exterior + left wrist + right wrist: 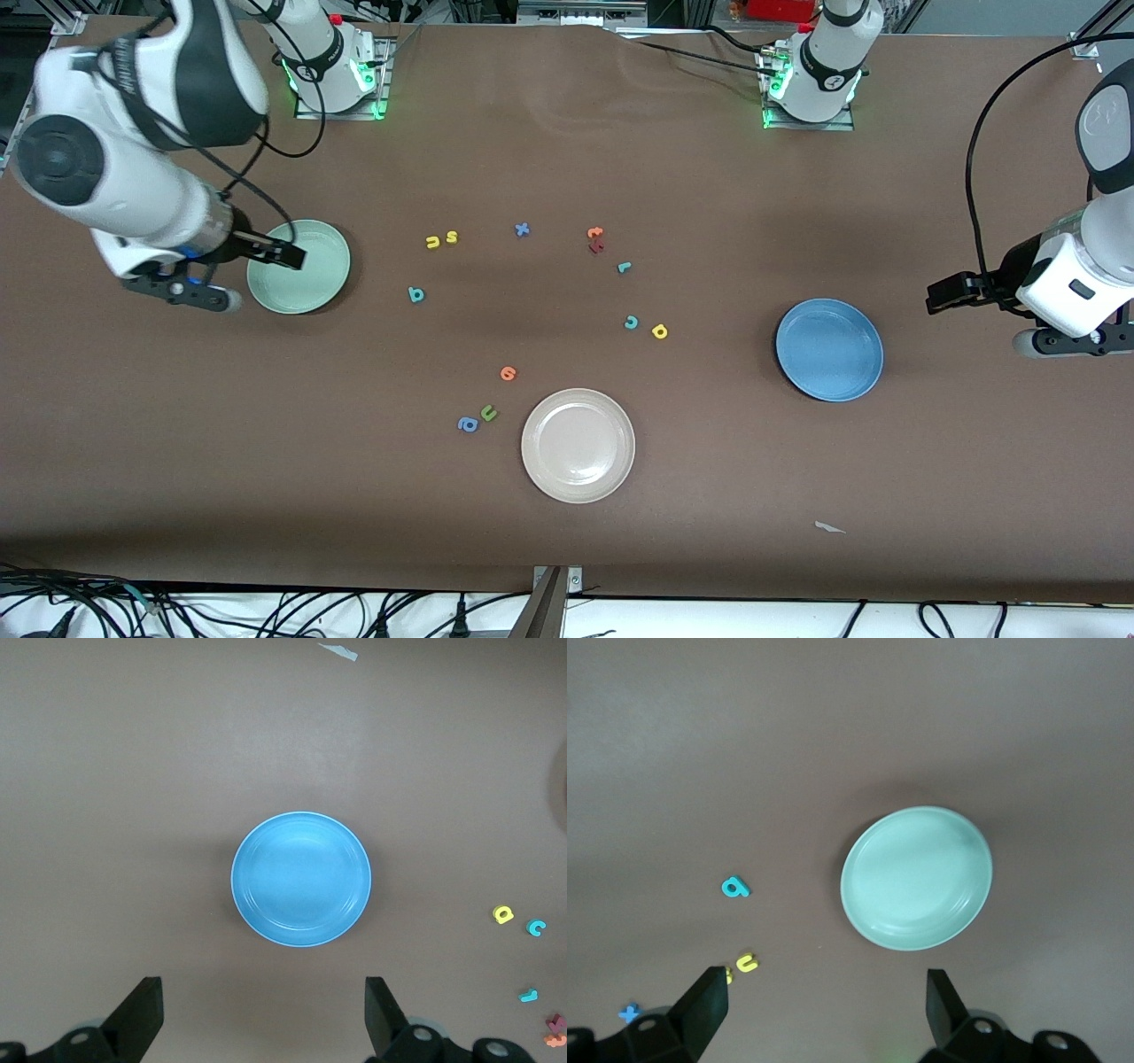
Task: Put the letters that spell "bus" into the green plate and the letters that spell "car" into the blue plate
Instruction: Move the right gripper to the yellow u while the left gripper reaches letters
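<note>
Start, nothing sorted: right gripper (282, 254) wide over green plate (310, 285), left gripper (941, 293) wide, waiting; next, pinch teal "b" (415, 294).

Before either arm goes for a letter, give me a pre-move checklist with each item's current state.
1. Green plate holds nothing yet: ok.
2. Blue plate holds nothing yet: ok.
3. Left gripper open and holding nothing, over the table beside the blue plate: ok.
4. Right gripper open and holding nothing, over the green plate's edge: ok.
5. Teal b, yellow u and yellow s lie loose on the table: ok.
6. Teal c, yellow a and teal r lie loose on the table: ok.
</note>
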Robot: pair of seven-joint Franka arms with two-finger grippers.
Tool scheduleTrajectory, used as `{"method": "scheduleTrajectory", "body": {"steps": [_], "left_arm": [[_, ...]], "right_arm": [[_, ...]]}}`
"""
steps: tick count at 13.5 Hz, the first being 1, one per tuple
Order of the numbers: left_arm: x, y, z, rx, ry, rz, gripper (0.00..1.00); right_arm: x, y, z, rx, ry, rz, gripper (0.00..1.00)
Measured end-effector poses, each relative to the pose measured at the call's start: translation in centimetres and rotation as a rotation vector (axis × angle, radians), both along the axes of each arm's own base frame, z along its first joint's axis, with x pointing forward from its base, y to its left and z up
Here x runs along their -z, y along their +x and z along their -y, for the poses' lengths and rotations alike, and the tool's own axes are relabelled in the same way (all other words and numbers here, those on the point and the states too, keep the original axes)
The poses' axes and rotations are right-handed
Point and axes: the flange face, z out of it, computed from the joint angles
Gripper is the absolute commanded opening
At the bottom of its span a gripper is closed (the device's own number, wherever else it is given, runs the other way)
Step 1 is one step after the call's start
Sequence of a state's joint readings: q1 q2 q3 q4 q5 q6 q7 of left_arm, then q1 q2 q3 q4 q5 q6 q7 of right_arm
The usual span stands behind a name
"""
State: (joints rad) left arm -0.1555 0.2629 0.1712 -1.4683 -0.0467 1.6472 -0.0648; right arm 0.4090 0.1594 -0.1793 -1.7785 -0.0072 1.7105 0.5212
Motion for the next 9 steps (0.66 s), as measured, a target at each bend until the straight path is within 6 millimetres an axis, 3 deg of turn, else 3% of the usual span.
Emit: {"method": "scheduleTrajectory", "body": {"steps": [3, 5, 7, 9], "left_arm": [[0.3, -0.1, 0.3, 0.004, 0.0, -0.01, 1.0], [1.4, -0.2, 1.5, 0.015, -0.008, -0.03, 1.0], [3.2, -0.2, 3.9, 0.002, -0.038, -0.047, 1.0], [6.1, -0.3, 7.9, -0.045, -0.056, -0.044, 1.0]], "right_arm": [[4.1, -1.9, -2.8, 0.091, -0.035, -0.022, 0.99], [7.2, -3.2, -3.9, 0.136, -0.043, -0.009, 0.99], [10.9, -5.0, -5.3, 0.175, -0.041, 0.026, 0.99], [14.5, -7.3, -6.6, 0.21, -0.031, 0.064, 0.99]]}}
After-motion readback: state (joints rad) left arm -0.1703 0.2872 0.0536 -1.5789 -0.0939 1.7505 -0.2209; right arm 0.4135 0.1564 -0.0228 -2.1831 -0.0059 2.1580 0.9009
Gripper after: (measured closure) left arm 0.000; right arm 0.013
